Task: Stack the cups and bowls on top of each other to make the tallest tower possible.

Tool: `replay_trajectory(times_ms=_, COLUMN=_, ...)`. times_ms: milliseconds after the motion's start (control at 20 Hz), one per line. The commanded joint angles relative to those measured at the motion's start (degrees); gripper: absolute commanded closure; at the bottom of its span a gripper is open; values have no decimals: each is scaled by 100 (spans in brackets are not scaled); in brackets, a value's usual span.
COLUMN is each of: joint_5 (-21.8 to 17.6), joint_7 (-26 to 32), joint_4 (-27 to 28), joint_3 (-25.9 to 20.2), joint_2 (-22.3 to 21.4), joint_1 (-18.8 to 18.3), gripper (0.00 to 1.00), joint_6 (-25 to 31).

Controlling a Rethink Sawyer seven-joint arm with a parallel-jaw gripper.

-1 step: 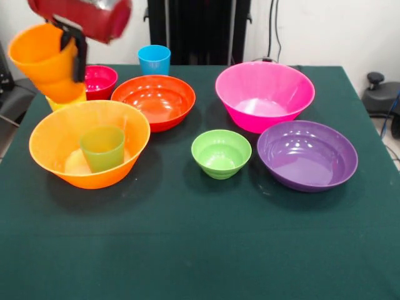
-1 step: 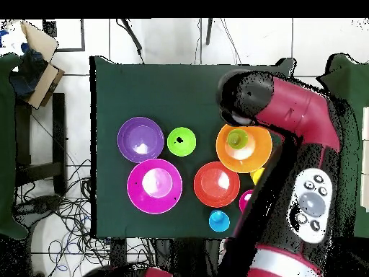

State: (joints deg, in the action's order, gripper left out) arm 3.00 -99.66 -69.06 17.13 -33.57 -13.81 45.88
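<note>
Orange is the cup point(image 1: 40, 59) held aloft at the front view's upper left, tilted, with the hand point(image 1: 76, 53) clamped over its rim, one black finger point(image 1: 79, 59) down its outer side. A yellow cup point(image 1: 65, 101) peeks out just beneath it. At about five o'clock from the hand, the large orange bowl point(image 1: 59, 134) sits on the green surface point(image 1: 200, 250) with a green cup point(image 1: 103, 147) upright inside. At three o'clock lie the crimson bowl point(image 1: 100, 80), red-orange bowl point(image 1: 154, 100) and blue cup point(image 1: 154, 59), all empty. Further right, the pink bowl point(image 1: 265, 94), purple bowl point(image 1: 307, 155) and light green bowl point(image 1: 221, 152) are empty too.
</note>
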Motion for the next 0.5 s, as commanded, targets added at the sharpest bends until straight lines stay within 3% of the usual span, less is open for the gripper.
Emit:
replay_trajectory(times_ms=50, joint_5=-673, joint_7=233, joint_4=-2028, joint_3=-563, joint_2=-226, joint_1=-323, gripper=100, joint_6=-1377)
replay_trajectory(times_ms=200, joint_5=-765, joint_7=18, joint_4=-2160, joint_3=-515, joint_2=-226, joint_1=-300, gripper=100, joint_6=-1590)
replay_trajectory(times_ms=500, joint_5=-688, joint_7=114, joint_4=-2124, joint_3=-789, joint_2=-234, joint_1=-421, gripper=100, joint_6=-1434)
